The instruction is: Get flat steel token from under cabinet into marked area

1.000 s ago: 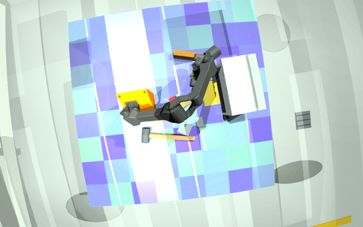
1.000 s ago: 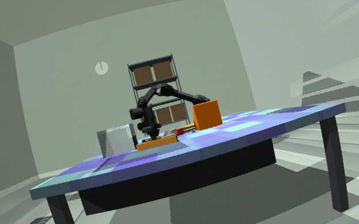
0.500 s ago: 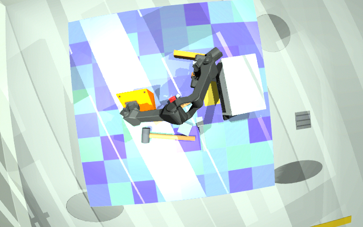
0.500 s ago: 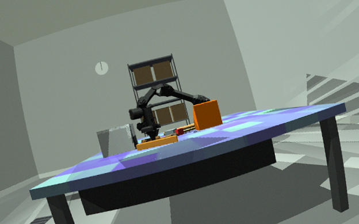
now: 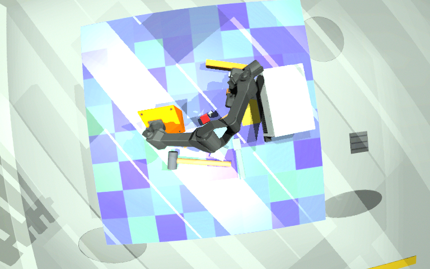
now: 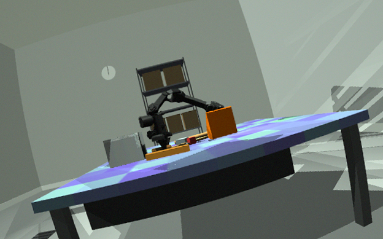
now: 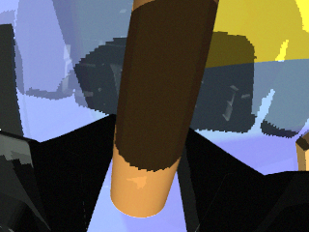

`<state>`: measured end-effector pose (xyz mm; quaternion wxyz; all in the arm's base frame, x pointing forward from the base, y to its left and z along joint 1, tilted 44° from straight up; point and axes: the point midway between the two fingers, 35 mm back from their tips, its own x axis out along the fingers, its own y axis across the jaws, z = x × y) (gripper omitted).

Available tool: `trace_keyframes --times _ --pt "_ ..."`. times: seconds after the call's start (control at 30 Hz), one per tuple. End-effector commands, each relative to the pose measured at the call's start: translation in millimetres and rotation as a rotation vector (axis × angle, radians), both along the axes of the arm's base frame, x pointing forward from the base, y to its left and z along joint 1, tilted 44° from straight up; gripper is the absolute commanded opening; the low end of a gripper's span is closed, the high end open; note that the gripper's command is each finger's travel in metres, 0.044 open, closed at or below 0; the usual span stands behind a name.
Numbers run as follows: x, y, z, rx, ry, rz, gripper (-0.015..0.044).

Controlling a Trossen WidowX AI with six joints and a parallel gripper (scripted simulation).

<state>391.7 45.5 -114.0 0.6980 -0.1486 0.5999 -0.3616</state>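
Note:
My gripper (image 5: 228, 92) (image 6: 165, 146) (image 7: 148, 128) is shut on a round wooden rod (image 5: 227, 91) (image 7: 159, 72), low over the table in front of the cabinet. The rod's near end sticks out between the fingers in the wrist view; its far end is out of that view. The white cabinet (image 5: 290, 100) (image 6: 124, 151) stands at the right in the top view, its dark slotted front facing the arm. The yellow marked area (image 5: 251, 117) (image 7: 263, 29) lies in front of it, partly hidden by the arm. I cannot make out the steel token in any view.
A yellow-orange bar (image 5: 221, 64) (image 6: 168, 151) lies beyond the gripper. An orange block (image 5: 179, 119) (image 6: 221, 122) stands by the arm's base. A red piece (image 5: 205, 119) (image 6: 191, 140) lies near the forearm. A mallet (image 5: 202, 162) and a pale T-shaped piece (image 5: 239, 161) lie on the arm's other side.

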Motion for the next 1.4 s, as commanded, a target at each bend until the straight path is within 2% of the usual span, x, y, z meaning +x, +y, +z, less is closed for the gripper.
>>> trace_keyframes --times 0.0,1.37 --pt "0 -5 3 -0.012 -0.004 0.0 0.0" --pt "-41 6 -9 -0.01 -0.002 0.0 0.0"
